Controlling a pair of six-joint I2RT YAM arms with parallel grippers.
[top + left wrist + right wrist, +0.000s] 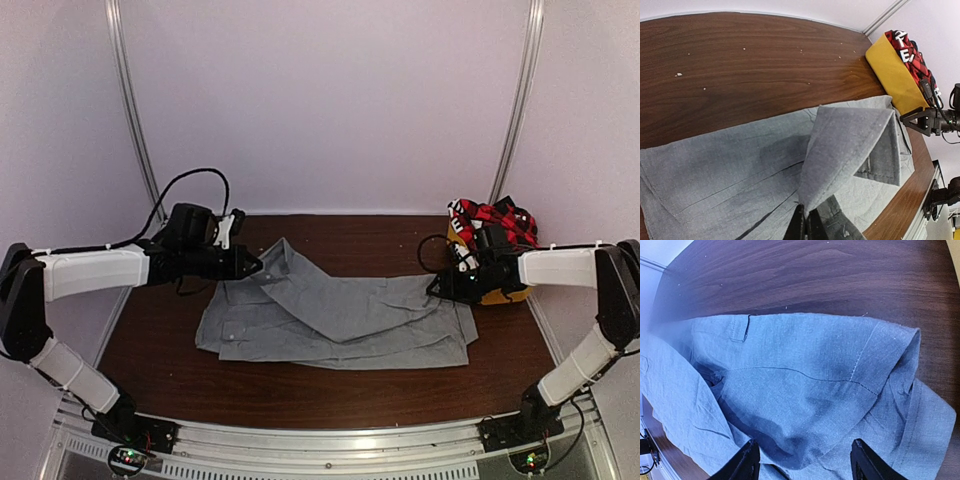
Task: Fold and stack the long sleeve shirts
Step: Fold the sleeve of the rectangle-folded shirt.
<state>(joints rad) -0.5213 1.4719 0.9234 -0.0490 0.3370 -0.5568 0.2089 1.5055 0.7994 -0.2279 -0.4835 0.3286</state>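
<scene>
- Fingers point(796, 226) of left gripper point(252, 265) pinch shut on grey shirt point(340, 320); right gripper point(806, 462) gapes, empty, over it.
- Half-folded; plaid shirt point(500, 218) waits in yellow tub point(892, 75).

The top external camera sits high behind the arm bases and looks down and forward over the whole table point(330, 400), with the bases at 6 o'clock and the back wall at 12. The left wrist camera rides low and close over the grey shirt point(730, 165). It faces across toward 3 o'clock of the top view, with the left gripper point(804, 216) at its 6 o'clock. The right wrist camera hangs nearer still and faces toward 9 o'clock, with the right gripper point(804, 452) at its lower edge. All three views share the grey shirt. The top and left wrist views also share the yellow tub point(892, 75) and the plaid shirt point(910, 50).
</scene>
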